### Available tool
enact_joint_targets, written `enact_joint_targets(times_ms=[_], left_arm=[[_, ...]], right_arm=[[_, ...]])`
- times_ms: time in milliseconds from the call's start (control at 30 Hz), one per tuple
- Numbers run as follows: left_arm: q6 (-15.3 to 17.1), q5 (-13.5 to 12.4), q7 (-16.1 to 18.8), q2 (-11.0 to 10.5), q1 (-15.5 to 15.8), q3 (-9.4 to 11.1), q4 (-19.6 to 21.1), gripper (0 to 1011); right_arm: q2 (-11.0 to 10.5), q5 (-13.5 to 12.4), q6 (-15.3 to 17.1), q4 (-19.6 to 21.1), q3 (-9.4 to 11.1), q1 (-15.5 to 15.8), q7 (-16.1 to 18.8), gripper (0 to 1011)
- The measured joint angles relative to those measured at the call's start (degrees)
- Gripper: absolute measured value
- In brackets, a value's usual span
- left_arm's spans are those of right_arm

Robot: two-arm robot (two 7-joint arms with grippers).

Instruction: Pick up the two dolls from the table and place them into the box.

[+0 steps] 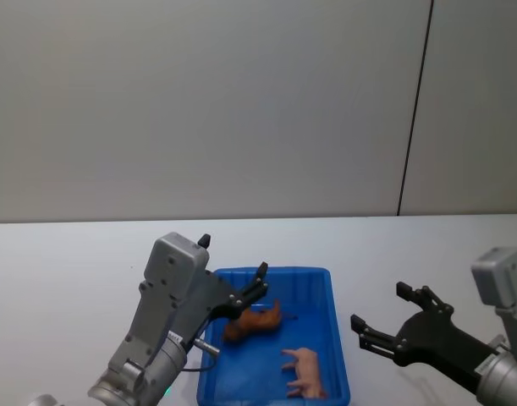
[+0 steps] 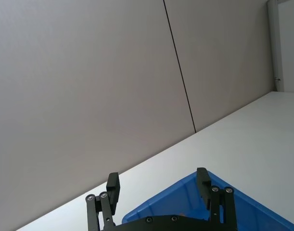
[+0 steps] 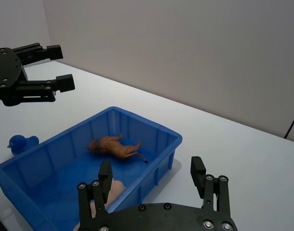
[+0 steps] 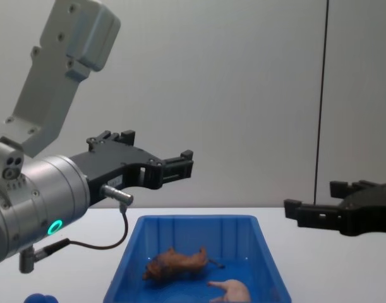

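glossy plastic box, matt table

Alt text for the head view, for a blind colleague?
The lion and pig lie inside the blue box on the table. The left gripper hangs open at the box's left, the right gripper open at its right.
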State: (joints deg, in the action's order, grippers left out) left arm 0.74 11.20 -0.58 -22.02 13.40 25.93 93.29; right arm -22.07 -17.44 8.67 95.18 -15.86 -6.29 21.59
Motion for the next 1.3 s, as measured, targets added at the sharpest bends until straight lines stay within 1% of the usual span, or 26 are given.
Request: enact_joint_targets(times_ms=[300, 567, 600, 800, 867, 900, 1000, 1133, 1300], left_arm=[[1.02, -0.88, 1.32, -1.11, -1.12, -0.46, 1.33, 1003], [3.22, -0.59, 4.32, -3.48, -3.89, -1.22, 3.61, 1003], [3.64, -0.26, 5.08, -4.08, -4.61, -1.43, 4.14, 1003], [4.79, 1.17, 7.67, -5.73, -7.05, -1.86, 5.04, 1003], [5.09, 2.14, 8.98, -6.48, -8.42, -2.06, 5.12, 1003], [5.09, 2.14, 8.98, -6.48, -8.42, -2.06, 5.12, 1003], [5.11, 3.68, 10.69, -7.09, -9.95, -2.23, 4.85, 1003], [4.63, 5.16, 11.86, -7.43, -11.19, -2.37, 3.94, 1003], [3.87, 6.48, 12.71, -7.54, -12.16, -2.56, 2.52, 1003]], right_arm=[[-1.05, -0.69, -1.07, 0.72, 0.48, 1.19, -0.51, 1001], [-1.58, -1.05, -1.63, 1.08, 0.73, 1.81, -0.8, 1001], [-1.62, -1.07, -1.66, 1.11, 0.75, 1.85, -0.81, 1001], [-1.81, -1.19, -1.8, 1.22, 0.82, 2.05, -0.9, 1001], [-1.86, -1.21, -1.86, 1.25, 0.83, 2.11, -0.93, 1001], [-1.87, -1.22, -1.87, 1.27, 0.84, 2.12, -0.93, 1001], [-1.92, -1.26, -1.92, 1.3, 0.85, 2.18, -0.96, 1001], [-1.99, -1.3, -1.98, 1.34, 0.89, 2.24, -0.99, 1001], [-2.02, -1.33, -2.01, 1.36, 0.93, 2.28, -1.03, 1001]])
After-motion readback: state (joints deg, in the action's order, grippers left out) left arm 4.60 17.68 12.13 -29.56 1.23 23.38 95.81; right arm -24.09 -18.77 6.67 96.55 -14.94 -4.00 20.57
